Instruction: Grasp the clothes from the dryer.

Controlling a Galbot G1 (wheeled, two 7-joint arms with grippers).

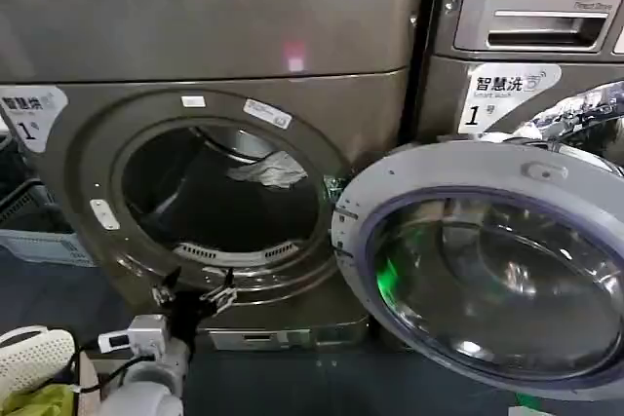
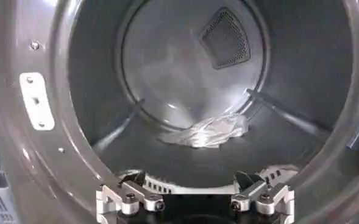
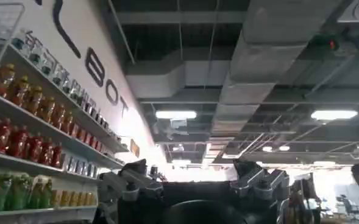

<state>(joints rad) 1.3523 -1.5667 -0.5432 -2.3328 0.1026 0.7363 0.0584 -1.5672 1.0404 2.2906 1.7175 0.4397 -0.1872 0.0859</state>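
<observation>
From the head, the open left gripper (image 1: 193, 293) is seen at the porthole's lower rim of the large bronze-grey metal dryer (image 1: 210, 36), with the small crumpled white clothes (image 1: 268, 172) inside the drum.

In the left wrist view, the spread, empty fingers (image 2: 130, 198) are held short of the clothes (image 2: 209, 130) on the drum floor.

In the right wrist view, the right gripper (image 3: 194, 189) is shown open, pointing at a ceiling.

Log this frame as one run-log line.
phase: approach | left gripper: open, at dryer porthole lip | clothes: on drum floor, ungrasped | right gripper: open, aimed at ceiling

Likely a mock laundry-and-shop space: commercial dryer (image 1: 210, 94), stocked bottle shelves (image 3: 39, 131), exposed ceiling ducts (image 3: 270, 55).
</observation>
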